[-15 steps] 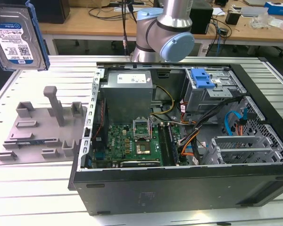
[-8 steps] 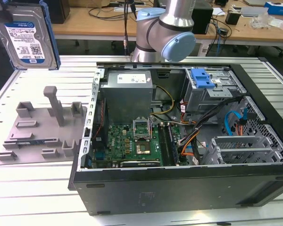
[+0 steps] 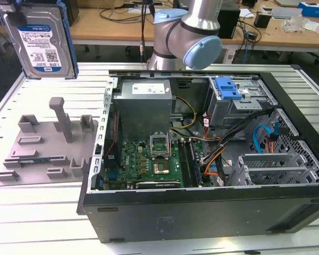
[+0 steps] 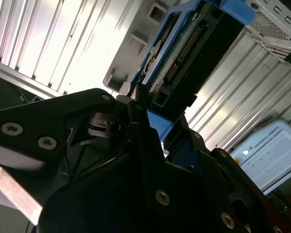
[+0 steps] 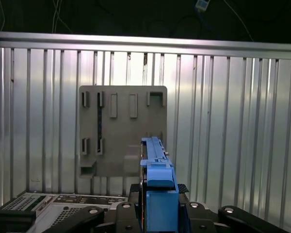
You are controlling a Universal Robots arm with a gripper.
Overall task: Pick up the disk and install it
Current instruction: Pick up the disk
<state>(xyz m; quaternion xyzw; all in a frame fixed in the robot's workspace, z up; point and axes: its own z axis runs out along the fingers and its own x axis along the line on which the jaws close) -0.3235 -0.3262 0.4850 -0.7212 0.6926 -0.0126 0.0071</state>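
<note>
Black fingers (image 4: 137,114) of the gripper (image 4: 153,116) are seen closed on the disk (image 4: 184,53) in the second wrist view. They are clamped across the bright blue frame at one end of it, and the row of connector pins on the narrow edge is turned toward the camera. In the first wrist view the disk (image 5: 157,165) is shown edge-on, its blue frame rising out of the gripper's dark body. In the exterior view the disk (image 3: 40,40) is held upright in the air at the upper left, with its labelled silver face toward the camera and the blue frame along the edge on the exterior view's right. It is kept well above the table (image 3: 32,212) and apart from everything on it. Beneath it a grey holder plate (image 3: 42,149) with slots and posts is laid flat on the ribbed metal surface. The same plate (image 5: 121,131) is seen from above in the first wrist view. Just beside the plate, toward the exterior view's right, an open computer case (image 3: 202,210) is laid on its side. Inside it a grey metal box (image 3: 146,103) with a white sticker is set at the far side, a green circuit board (image 3: 143,159) lies nearer, and a ridged blue tab (image 3: 227,87) sits on the drive cage among loose cables. Behind the case the arm (image 3: 194,32), silver with pale blue caps, is seen.
</note>
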